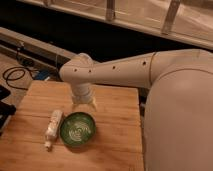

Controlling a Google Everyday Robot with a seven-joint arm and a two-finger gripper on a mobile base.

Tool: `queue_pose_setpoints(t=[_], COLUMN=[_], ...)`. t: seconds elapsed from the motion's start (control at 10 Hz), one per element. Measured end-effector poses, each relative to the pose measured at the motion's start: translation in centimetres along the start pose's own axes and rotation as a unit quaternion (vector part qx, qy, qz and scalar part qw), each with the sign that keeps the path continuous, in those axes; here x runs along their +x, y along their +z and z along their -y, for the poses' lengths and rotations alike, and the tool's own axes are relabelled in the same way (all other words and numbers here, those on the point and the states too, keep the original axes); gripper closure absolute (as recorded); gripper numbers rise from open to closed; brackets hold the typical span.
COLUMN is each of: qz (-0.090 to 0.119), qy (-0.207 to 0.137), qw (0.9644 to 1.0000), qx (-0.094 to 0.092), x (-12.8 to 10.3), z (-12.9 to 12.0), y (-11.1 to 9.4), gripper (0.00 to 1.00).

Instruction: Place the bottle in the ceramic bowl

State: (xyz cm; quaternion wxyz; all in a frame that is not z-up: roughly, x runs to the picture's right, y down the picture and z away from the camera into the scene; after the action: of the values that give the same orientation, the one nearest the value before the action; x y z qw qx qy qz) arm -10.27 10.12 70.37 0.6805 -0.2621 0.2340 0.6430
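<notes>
A small slim white bottle lies on its side on the wooden table, cap end toward the front, touching or almost touching the left side of the bowl. The dark green ceramic bowl with pale swirls inside sits near the table's middle, with nothing in it. My gripper hangs below the white arm's wrist, just behind and above the bowl's far rim and to the right of the bottle. It holds nothing that I can see.
My large white arm reaches in from the right and leaves the table's right edge in view. Black cables lie on the floor at the left. A dark object stands at the table's left edge.
</notes>
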Motion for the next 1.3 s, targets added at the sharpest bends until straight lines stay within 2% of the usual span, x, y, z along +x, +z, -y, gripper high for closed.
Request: queue_pose_setpoints(t=[0.6, 0.8, 1.0, 1.2, 1.3], qz=[0.002, 0.034, 0.043, 0.047, 0.045], qy=[-0.001, -0.007, -0.039, -0.08, -0.106], qw=[1.0, 0.9994, 0.9983, 0.9956, 0.9931], qx=[0.0, -0.003, -0.006, -0.012, -0.021], x=[0.0, -0.9, -2.4, -4.3, -5.0], z=[0.1, -0.7, -3.8, -8.2, -11.2], y=[0.0, -0.7, -0.7, -0.2, 0.5], gripper=[0.35, 0.35, 0.35, 0.35, 0.35])
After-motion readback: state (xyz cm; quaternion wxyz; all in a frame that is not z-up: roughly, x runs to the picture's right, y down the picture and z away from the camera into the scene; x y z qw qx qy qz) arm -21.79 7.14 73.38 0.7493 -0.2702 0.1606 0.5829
